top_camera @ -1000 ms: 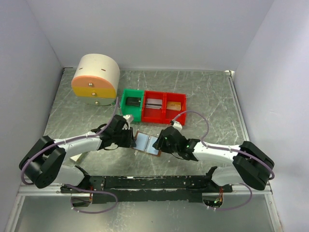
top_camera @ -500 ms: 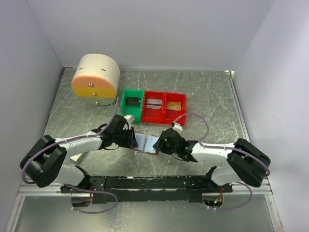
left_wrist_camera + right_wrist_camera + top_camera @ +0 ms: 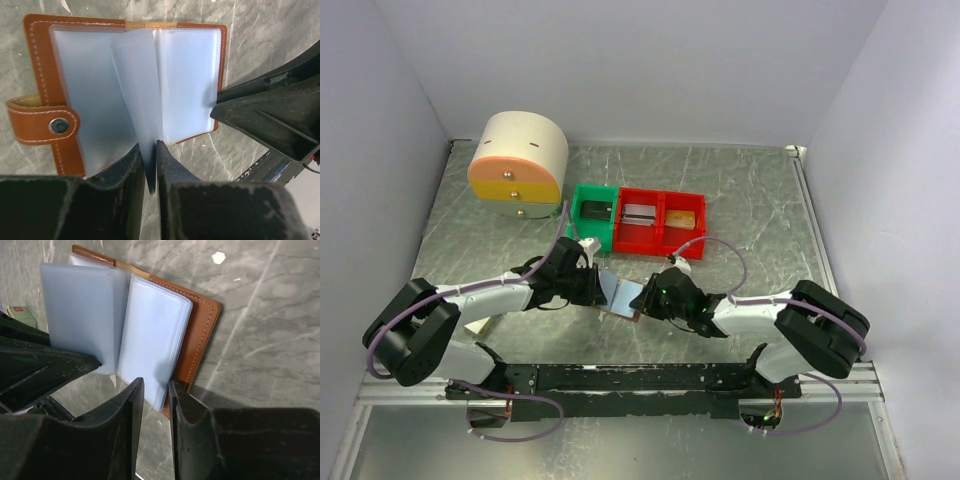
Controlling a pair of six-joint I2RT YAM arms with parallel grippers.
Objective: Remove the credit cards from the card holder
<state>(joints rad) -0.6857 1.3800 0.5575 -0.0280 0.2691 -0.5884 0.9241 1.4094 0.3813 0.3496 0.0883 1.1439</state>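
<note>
**Holder spread open, cards not yet out**

The card holder (image 3: 620,297) lies open on the tabletop (image 3: 750,200), between the two arms and just in front of the bins. The left pincer (image 3: 150,150) is nearly closed and pinches the middle sleeve (image 3: 135,85) by its lower edge, so the sleeve stands up from the spine. The right pincer (image 3: 155,385) is narrow and straddles the corner of the outer page and brown cover. Whether it actually bites there I cannot tell.

The step in hand looks like opening and steadying the holder – exposing the pockets, not pulling anything. No card shows clear of a sleeve, and the cloudy plastic hides whether cards sit inside.

Next, one pincer should pin the cover flat while the other finds a card's edge at a pocket mouth – a fine, shallow pinch, since grabbing the sleeve would only lift the whole holder.
</note>
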